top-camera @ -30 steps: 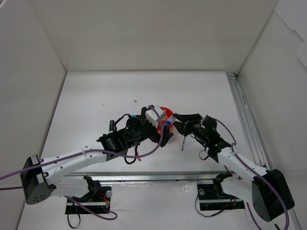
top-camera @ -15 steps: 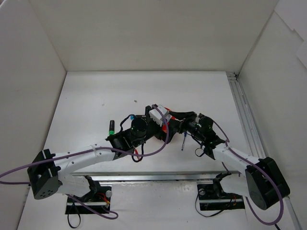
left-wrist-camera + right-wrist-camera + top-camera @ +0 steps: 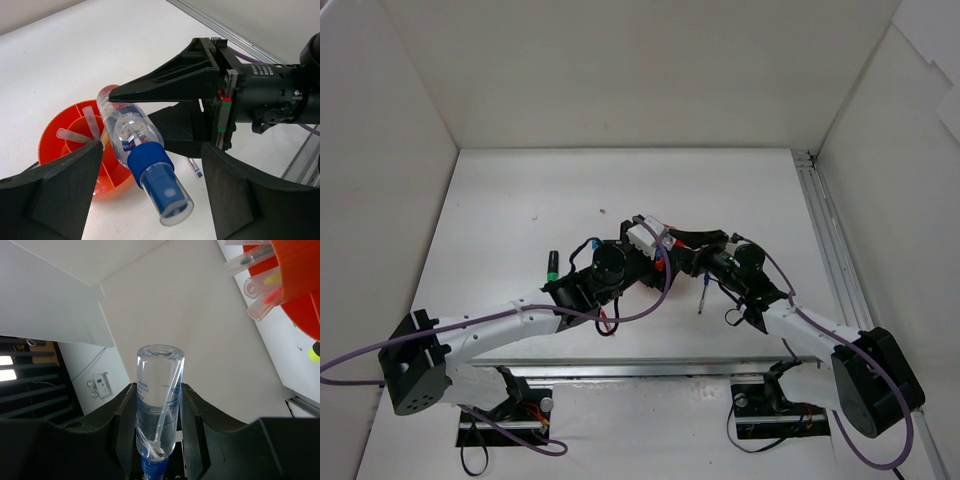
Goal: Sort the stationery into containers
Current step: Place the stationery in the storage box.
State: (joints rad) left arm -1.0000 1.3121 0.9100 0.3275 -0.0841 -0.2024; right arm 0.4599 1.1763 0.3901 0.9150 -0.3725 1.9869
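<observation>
My right gripper (image 3: 158,405) is shut on a clear spray bottle (image 3: 160,365) with a blue collar and clear cap. In the left wrist view the bottle (image 3: 142,150) hangs tilted over the near rim of the round orange tub (image 3: 55,145), held by the right gripper (image 3: 132,107). My left gripper (image 3: 152,150) is open, its fingers either side of the bottle's cap and not touching it. The tub holds several clear-capped pens (image 3: 92,122) in its compartments. In the top view both grippers (image 3: 665,255) meet over the tub, which is almost hidden.
A green-capped black highlighter (image 3: 550,265) lies left of the left arm. A thin blue-tipped pen (image 3: 702,295) lies below the right gripper and also shows in the left wrist view (image 3: 195,167). A red pen (image 3: 605,322) lies near the left forearm.
The left arm swung right and forward, uncovering the green-capped highlighter. The right gripper moved left with the bottle, so both grippers now meet over the tub.
</observation>
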